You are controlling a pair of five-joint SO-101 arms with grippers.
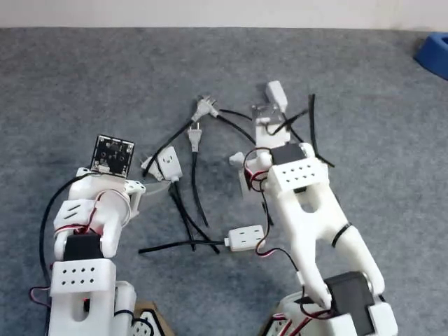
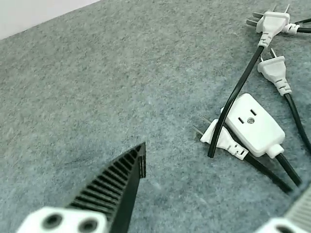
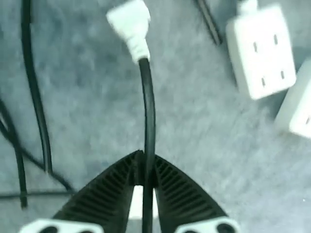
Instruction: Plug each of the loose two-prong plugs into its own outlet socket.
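Observation:
My right gripper is shut on a black cable a short way behind its white two-prong plug; the high view places that gripper mid-table with the plug just beside it. My left gripper stands open above the carpet, short of a white outlet socket with a loose plug lying against it. In the high view the left gripper sits close to that socket. Three more plugs lie farther back.
Another outlet lies near the right arm's base, and one more sits at the back. Black cables cross the grey carpet between the arms. A blue object is at the far right corner.

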